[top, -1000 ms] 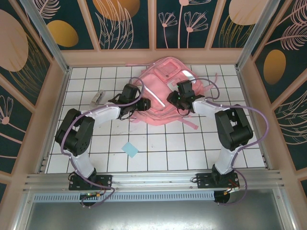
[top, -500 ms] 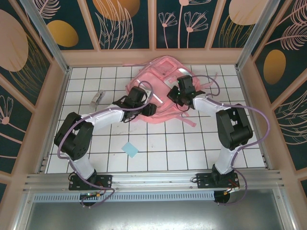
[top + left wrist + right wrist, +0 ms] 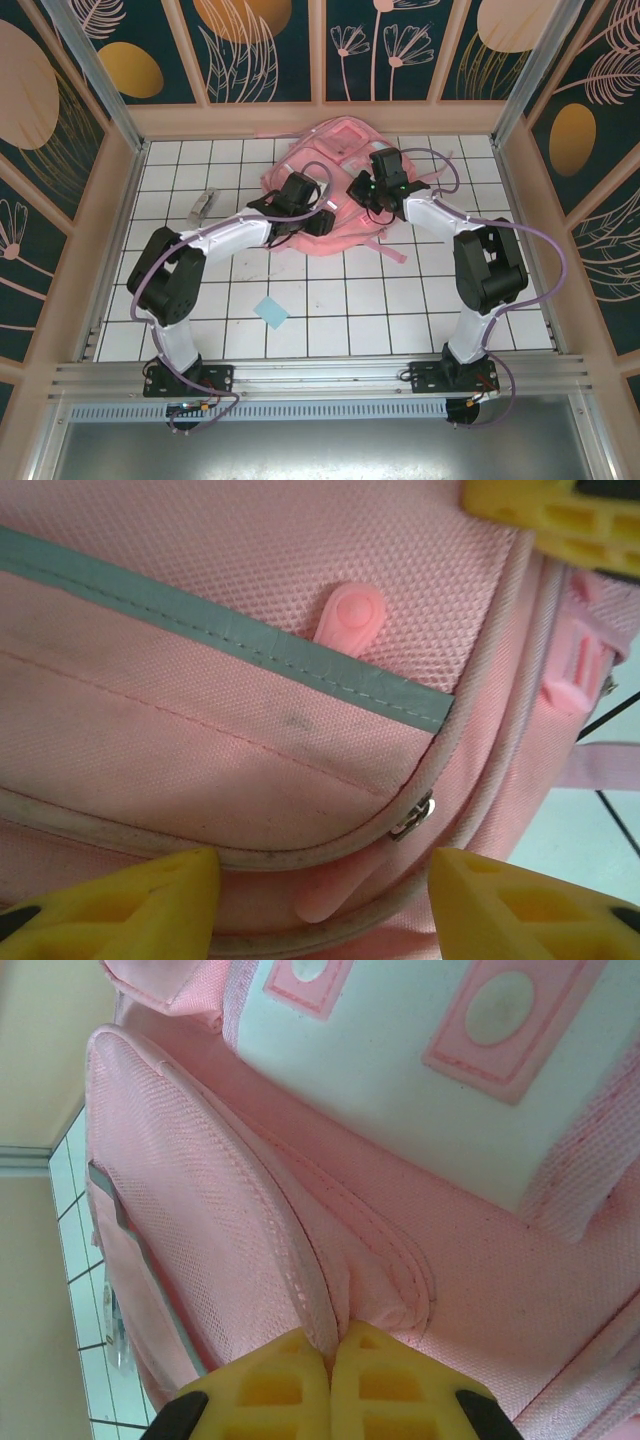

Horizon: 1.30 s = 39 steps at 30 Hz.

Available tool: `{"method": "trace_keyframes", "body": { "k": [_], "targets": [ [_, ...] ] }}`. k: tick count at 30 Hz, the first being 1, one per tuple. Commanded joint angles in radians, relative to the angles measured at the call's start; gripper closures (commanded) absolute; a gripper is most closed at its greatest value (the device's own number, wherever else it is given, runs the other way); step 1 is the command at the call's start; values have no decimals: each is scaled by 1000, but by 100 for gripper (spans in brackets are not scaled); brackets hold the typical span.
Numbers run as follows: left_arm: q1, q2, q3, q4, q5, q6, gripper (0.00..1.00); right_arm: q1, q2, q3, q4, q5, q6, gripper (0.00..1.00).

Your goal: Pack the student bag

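Observation:
The student bag (image 3: pixel 335 165), a large pink backpack, lies at the back middle of the tiled table. My left gripper (image 3: pixel 320 222) rests on its near edge. In the left wrist view the left gripper (image 3: pixel 322 915) is open, and its yellow fingers (image 3: pixel 150 905) stand on either side of a pink zip pull (image 3: pixel 330 885) without touching it. A grey reflective strip (image 3: pixel 250 640) crosses the pocket above. My right gripper (image 3: pixel 362 190) is at the bag's right side. In the right wrist view the right gripper (image 3: pixel 330 1348) is shut on a fold of the bag's pink fabric (image 3: pixel 370 1290), below the translucent pocket (image 3: pixel 400 1060).
A small light-blue square pad (image 3: pixel 270 312) lies on the tiles in front of the left arm. A grey object (image 3: pixel 203 206) sits at the left. Pink straps (image 3: pixel 395 255) trail off the bag toward the right arm. Wooden walls (image 3: pixel 120 200) close in the table.
The left arm has swung right onto the bag's near edge with its jaws wider. The right gripper has closed on the fabric and moved back, and the bag has hardly moved.

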Motion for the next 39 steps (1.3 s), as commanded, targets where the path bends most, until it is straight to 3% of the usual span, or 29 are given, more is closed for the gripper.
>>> {"method": "trace_keyframes", "body": {
  "k": [1,15,24,30,35,39],
  "targets": [
    [0,37,38,-20,25,-8,44,4,-31,59,76,-45,13,100],
    [-1,44,62,-184,96,-61,46,-23,9,105,70,-54,1,100],
    [0,159,203,-153,73,-61,48,-16,14,99,97,-88,13,100],
    [-1,182,205,-131,72,-76,60,-17,1,83,100,-83,14,100],
    [-1,169,190,-111,32,-76,79,-19,3,84,108,-87,14,100],
    [-1,169,185,-85,88,-67,94,-23,4,76,105,-82,12,100]
  ]
}}
